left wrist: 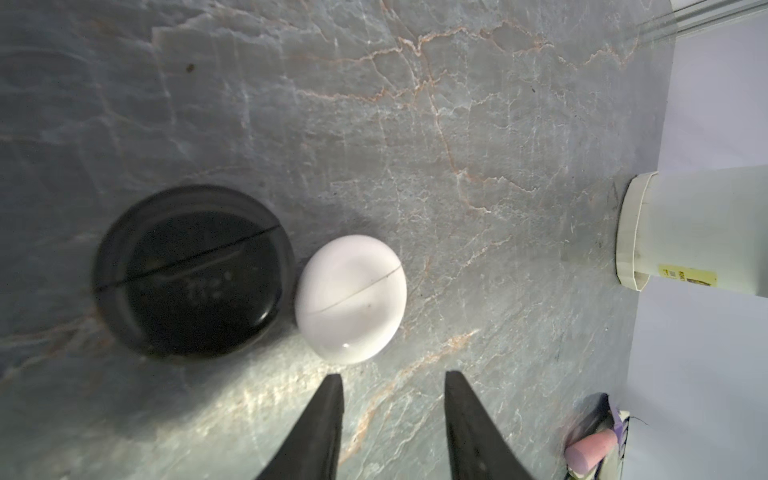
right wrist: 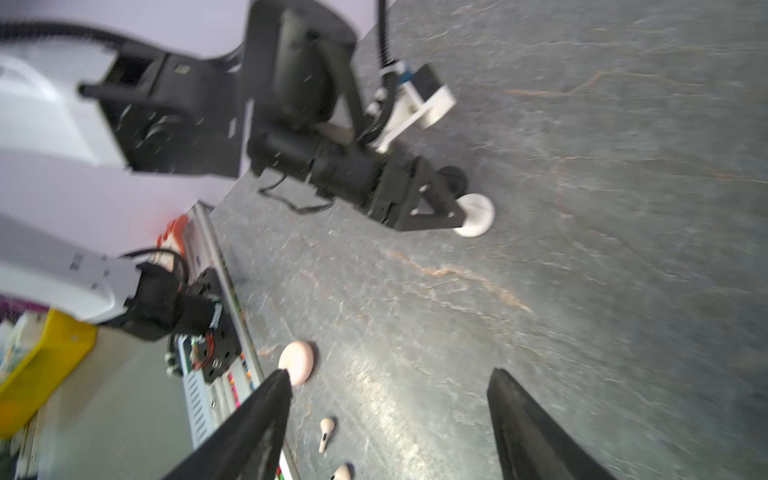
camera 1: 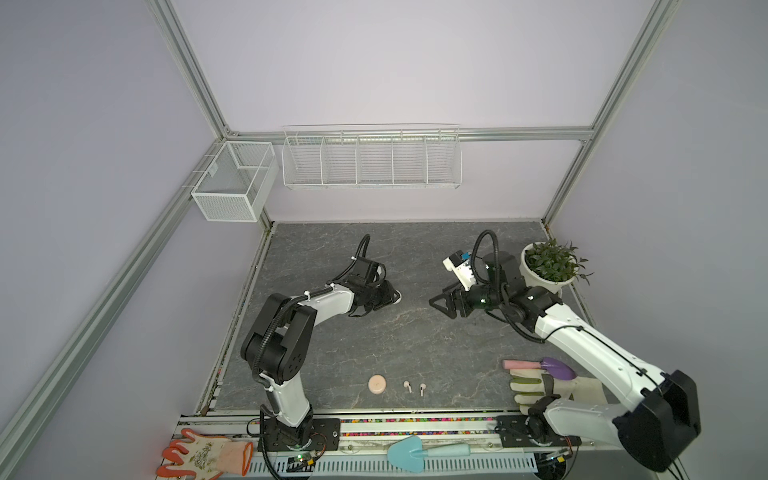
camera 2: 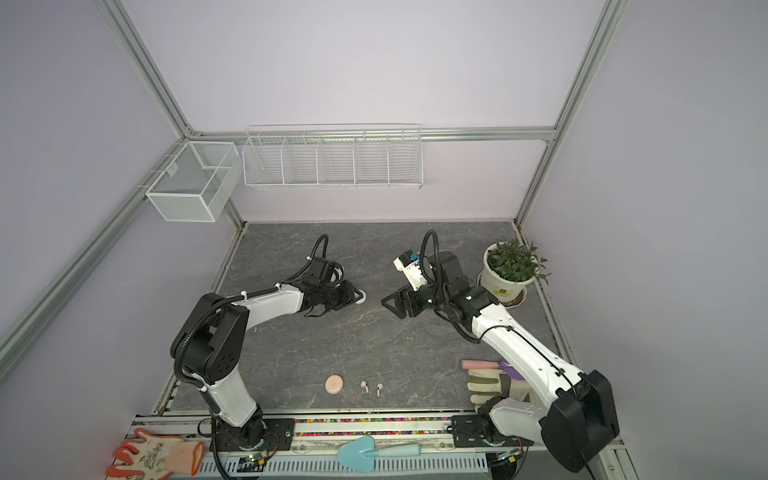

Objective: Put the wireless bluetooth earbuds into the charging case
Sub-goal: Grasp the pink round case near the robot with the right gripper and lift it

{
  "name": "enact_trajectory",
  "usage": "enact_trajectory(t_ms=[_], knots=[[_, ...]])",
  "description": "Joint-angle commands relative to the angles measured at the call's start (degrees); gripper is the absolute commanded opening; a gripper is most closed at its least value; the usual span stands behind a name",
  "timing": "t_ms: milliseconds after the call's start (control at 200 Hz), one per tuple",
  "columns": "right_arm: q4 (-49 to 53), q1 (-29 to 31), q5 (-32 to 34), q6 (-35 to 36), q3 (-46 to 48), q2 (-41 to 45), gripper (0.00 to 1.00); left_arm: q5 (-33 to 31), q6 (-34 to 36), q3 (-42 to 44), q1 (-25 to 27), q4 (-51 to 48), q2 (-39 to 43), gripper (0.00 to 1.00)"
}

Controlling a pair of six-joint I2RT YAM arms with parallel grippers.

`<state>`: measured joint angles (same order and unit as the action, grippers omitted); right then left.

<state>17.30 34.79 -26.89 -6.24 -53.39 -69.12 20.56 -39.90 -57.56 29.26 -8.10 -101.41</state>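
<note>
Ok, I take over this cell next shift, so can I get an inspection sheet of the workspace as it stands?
Surface: grey veined table, nothing spilled.
Job's things: black case and white case closed, side by side; pink case closed, two pink earbuds loose beside it.
Clutter: potted plant, purple trowel, pale glove; orange glove and blue trowel on front rail.
Hands: left hand open by the white case; right hand open, empty.
Cables: black hoses loop at both wrists.
Surroundings: wire baskets on back wall, empty.
</note>
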Motion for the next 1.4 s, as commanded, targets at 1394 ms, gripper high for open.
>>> enact_trajectory(t_ms=[1394], knots=[[-28.58, 34.28, 15.31, 25.20, 3.86, -35.09, 0.71, 11.33, -3.43, 23.59, -14.19, 5.89, 19.25, 0.44]])
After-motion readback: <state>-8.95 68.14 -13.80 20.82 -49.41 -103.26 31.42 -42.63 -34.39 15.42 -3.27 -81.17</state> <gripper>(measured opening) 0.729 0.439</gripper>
